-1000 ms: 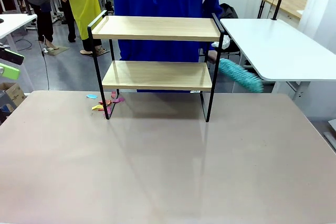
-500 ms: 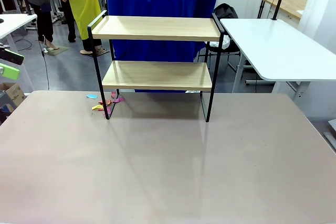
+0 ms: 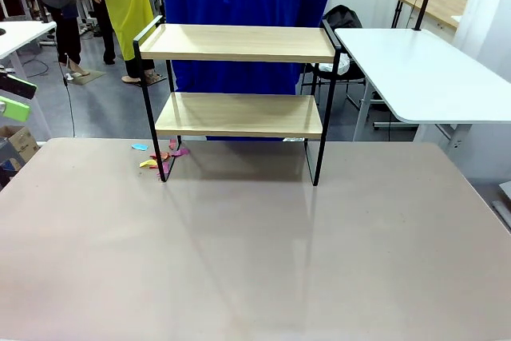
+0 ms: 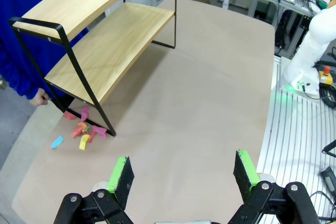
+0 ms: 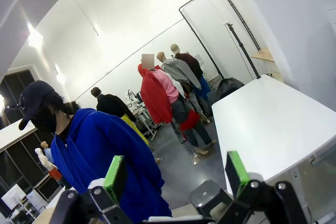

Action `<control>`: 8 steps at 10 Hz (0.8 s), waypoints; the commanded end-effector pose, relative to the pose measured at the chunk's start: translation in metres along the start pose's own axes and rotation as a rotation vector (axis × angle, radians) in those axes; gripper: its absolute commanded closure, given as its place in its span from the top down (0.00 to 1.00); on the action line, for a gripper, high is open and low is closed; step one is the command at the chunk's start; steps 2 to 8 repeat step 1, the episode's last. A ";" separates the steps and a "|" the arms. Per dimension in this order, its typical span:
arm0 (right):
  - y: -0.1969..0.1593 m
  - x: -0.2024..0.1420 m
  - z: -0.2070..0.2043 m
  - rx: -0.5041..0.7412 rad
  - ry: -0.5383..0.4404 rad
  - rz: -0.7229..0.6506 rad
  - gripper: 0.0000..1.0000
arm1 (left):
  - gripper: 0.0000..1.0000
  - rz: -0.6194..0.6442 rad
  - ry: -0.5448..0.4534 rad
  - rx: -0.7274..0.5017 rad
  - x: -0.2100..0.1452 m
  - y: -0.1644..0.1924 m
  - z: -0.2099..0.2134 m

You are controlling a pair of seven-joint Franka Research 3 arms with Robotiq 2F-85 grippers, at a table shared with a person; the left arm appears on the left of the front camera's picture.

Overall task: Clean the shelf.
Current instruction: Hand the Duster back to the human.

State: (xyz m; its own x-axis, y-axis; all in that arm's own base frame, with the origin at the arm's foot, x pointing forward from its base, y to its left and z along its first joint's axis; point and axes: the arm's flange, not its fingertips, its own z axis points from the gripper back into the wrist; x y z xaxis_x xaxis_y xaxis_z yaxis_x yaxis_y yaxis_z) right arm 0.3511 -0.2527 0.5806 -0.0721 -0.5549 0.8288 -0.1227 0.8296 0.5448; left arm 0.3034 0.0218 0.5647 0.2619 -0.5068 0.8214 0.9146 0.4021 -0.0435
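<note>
Left gripper [image 4: 182, 174]: fingers spread wide with nothing between them; the green pads [image 4: 118, 174] face each other above the tan table [image 4: 210, 93], touching nothing.
Left gripper's place: it hangs over the near part of the table, well apart from the shelf [image 4: 100, 35] — in the front view a green and black part shows at the left edge.
Right gripper [image 5: 176, 174]: fingers wide apart and empty, green pads [image 5: 113, 178] in the air, aimed away from the table toward the room.
Ahead of the right gripper: a person in a blue hooded top [image 5: 105, 156] with a dark cap, and a white side table [image 5: 262, 119] to the right.
Shelf: stands upright at the far middle of the tan table, all four black legs on the tabletop; both wooden boards are bare.
Paper scraps [image 3: 160, 155]: a small cluster of pink, orange, yellow and blue bits lies on the table at the shelf's left front leg — some just under the lower board, one blue bit a little apart to the left.
Person: the blue top stands directly behind the shelf at the table's far edge; in the left wrist view a hand [image 4: 39, 98] shows just behind the shelf's leg near the scraps.
White side table: to the right of the shelf, apart from the tan table.
</note>
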 end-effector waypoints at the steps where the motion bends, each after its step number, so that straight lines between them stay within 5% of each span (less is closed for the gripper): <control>1: 0.001 0.002 0.001 0.002 -0.004 0.001 1.00 | 1.00 -0.018 -0.021 -0.007 0.001 0.001 -0.002; 8: 0.001 0.002 0.001 0.002 -0.004 0.001 1.00 | 1.00 -0.018 -0.021 -0.007 0.001 0.001 -0.002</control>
